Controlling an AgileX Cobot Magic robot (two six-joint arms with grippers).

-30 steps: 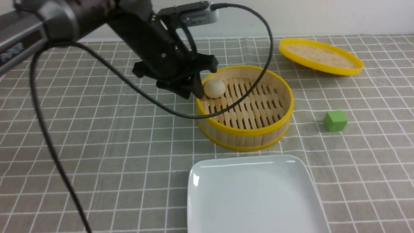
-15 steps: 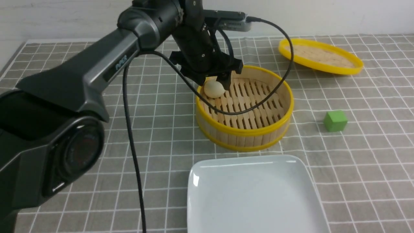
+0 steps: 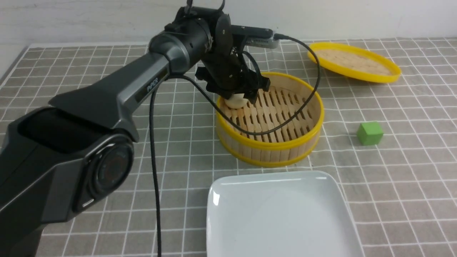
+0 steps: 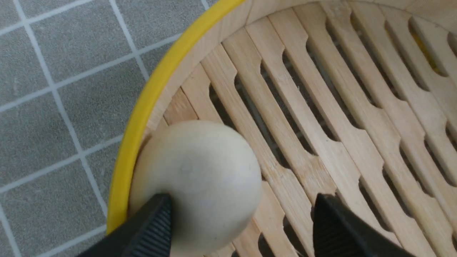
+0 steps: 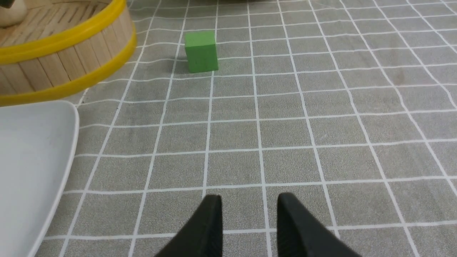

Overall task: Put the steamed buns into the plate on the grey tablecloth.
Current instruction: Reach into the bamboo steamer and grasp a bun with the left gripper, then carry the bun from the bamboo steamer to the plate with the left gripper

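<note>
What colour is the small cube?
The cube is green, clearest in the right wrist view.

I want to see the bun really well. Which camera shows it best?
The left wrist view: the steamed bun looks big there, against the steamer and its yellow rim. The front view shows it small, partly hidden under the left gripper. The right wrist view catches only a sliver.

- Round bamboo steamer (image 3: 271,155), yellow-rimmed, uncovered, slatted floor.
- Yellow-rimmed lid (image 3: 353,62), behind and right of the steamer, apart from it.
- Green cube (image 3: 370,133), right of the steamer.
</note>
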